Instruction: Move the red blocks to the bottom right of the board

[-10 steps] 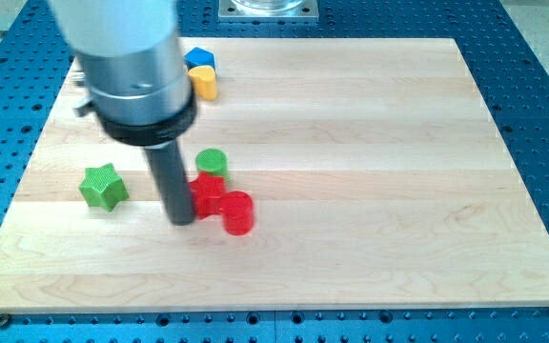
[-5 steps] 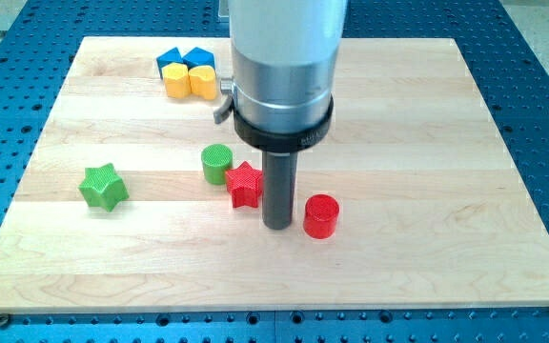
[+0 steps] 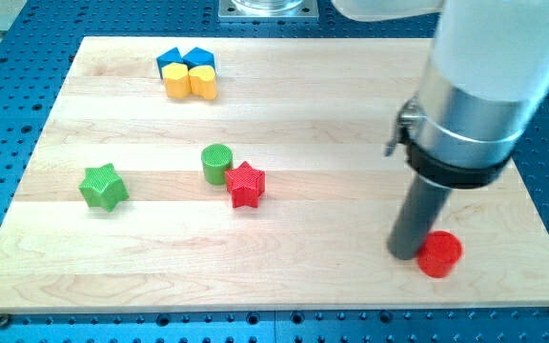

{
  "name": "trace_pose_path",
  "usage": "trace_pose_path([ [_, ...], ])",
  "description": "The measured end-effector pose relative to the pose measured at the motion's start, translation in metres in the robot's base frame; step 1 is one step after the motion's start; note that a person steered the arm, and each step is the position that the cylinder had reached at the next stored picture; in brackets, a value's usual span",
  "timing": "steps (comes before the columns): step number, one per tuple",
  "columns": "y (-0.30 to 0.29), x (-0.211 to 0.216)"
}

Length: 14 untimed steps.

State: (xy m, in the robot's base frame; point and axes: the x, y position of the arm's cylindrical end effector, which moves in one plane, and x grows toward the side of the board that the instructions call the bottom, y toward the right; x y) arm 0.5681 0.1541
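A red cylinder [image 3: 440, 254] stands near the board's bottom right. My tip [image 3: 408, 253] rests on the board touching the cylinder's left side. A red star [image 3: 245, 184] lies left of the board's middle, far to the left of my tip. It touches a green cylinder [image 3: 216, 164] at its upper left.
A green star [image 3: 102, 186] lies at the view's left. Two blue blocks [image 3: 186, 61] and two yellow blocks [image 3: 191, 82] sit clustered at the top left. The wooden board [image 3: 351, 95] lies on a blue perforated table.
My tip has swept from left of the red star to the right, pushing the red cylinder from beside the star to the board's bottom right. The red star stayed beside the green cylinder.
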Motion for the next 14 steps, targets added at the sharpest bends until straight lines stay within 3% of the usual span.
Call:
trace_pose_path([
  [1, 0.015, 0.000],
  [2, -0.015, 0.018],
  [3, 0.006, 0.050],
  [4, 0.042, 0.050],
  [6, 0.055, 0.039],
  [7, 0.015, 0.047],
  [9, -0.185, -0.015],
  [10, -0.246, -0.054],
  [11, -0.255, -0.078],
  [13, -0.128, -0.079],
  [14, -0.163, -0.067],
])
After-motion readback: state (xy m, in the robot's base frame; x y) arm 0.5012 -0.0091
